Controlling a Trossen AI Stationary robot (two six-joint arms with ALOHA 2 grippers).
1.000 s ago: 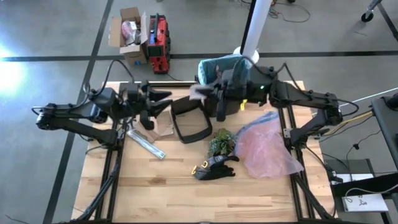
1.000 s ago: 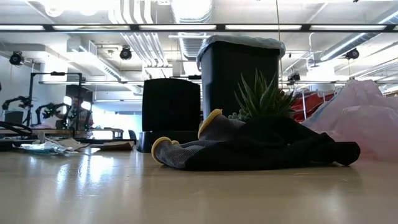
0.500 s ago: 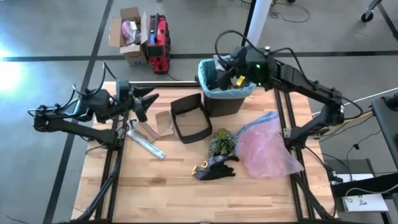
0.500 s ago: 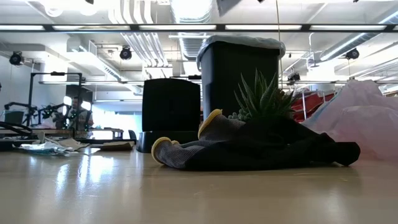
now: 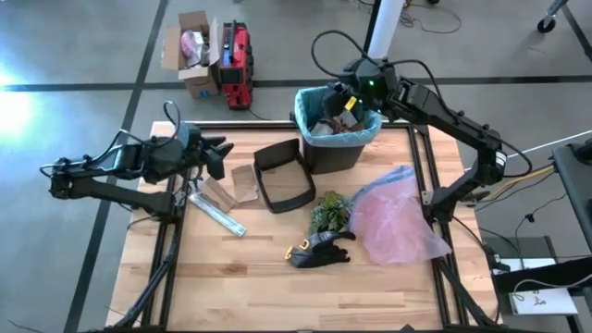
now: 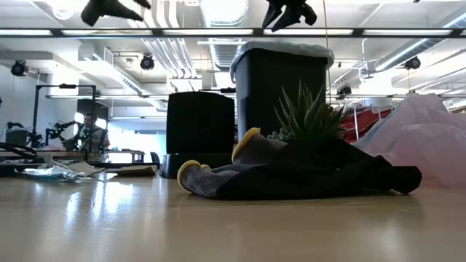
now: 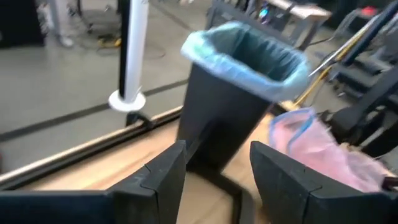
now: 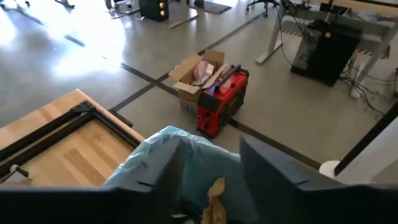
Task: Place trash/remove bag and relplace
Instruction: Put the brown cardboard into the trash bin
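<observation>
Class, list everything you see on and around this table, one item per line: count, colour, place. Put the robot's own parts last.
bin: one, black, table's far edge
bag: one, teal, lining the bin
trash: brown and white pieces, table's left part; more inside the bin
bin lid: one, black, left of bin
plant: one, green, centre
glove: one, black-yellow, near plant
pink bag: one, right side
cardboard box: one, floor
left gripper: fingers open, above the left trash
right gripper: fingers open, over the bin
</observation>
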